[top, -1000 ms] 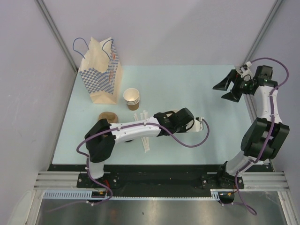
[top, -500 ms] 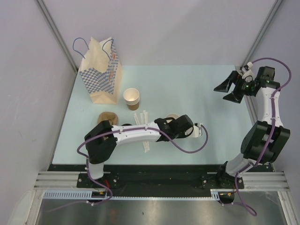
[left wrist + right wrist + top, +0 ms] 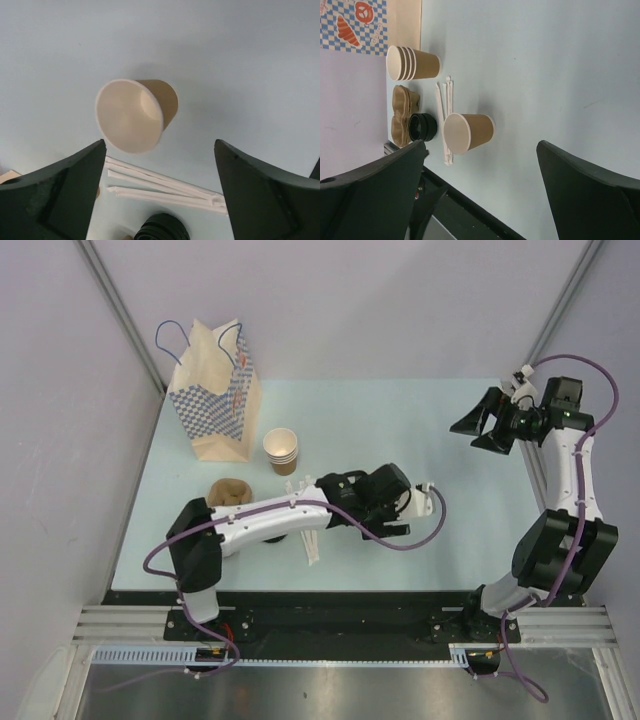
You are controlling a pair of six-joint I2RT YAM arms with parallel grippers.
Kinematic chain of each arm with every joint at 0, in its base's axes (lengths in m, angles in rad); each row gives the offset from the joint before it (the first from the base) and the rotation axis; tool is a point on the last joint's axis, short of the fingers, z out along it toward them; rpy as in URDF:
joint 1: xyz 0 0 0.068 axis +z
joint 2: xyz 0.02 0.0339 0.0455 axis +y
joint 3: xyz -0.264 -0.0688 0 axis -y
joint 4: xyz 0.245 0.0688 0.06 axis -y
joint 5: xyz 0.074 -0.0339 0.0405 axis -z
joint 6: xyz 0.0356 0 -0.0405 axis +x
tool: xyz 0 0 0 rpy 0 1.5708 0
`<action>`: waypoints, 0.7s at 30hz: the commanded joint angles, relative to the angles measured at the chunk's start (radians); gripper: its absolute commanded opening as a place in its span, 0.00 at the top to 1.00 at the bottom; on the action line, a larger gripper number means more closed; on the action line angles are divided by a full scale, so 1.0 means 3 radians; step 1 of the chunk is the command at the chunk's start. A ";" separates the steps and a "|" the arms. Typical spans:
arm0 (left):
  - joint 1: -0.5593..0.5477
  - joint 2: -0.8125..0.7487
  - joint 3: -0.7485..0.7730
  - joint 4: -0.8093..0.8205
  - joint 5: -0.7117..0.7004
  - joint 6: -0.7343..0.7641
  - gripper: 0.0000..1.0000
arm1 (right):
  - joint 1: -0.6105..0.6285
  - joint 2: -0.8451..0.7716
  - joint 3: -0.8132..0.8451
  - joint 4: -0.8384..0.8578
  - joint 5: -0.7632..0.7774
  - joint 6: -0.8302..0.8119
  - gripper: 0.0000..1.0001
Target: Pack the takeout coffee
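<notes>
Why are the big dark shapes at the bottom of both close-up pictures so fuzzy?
Left wrist view: the left pincer sits too near the lens, so its fingers blur; the lidless tan paper cup beyond is sharp, casting a soft shadow. Right wrist view: the right pincer blurs likewise.

Left claw opened wide from shut, now clear of the single paper cup.

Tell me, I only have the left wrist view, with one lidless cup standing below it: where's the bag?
Observer: The paper bag stands upright at the table's far left corner.
Operator: Any spare cups?
Observer: A stack of cups stands just right of the bag.
Operator: And the right arm?
Observer: The right gripper is raised over the table's right edge, jaws open, holding nothing.
</notes>
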 commanded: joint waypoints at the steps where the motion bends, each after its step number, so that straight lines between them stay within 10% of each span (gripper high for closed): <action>1: 0.0237 -0.0351 0.0501 -0.0422 0.0466 -0.0145 0.01 | 0.0209 -0.0171 0.0126 0.0059 0.0075 -0.0181 0.00; 8: 0.1023 -0.1238 0.0446 -0.0424 0.1060 -0.0666 0.00 | 0.0690 -0.0319 0.0341 0.0100 0.0656 -0.0447 0.01; 21: 0.2190 -0.2483 -0.1236 -0.0582 0.1950 -0.0467 0.00 | 0.1330 -0.0591 0.0239 0.0315 0.1052 -0.1071 0.00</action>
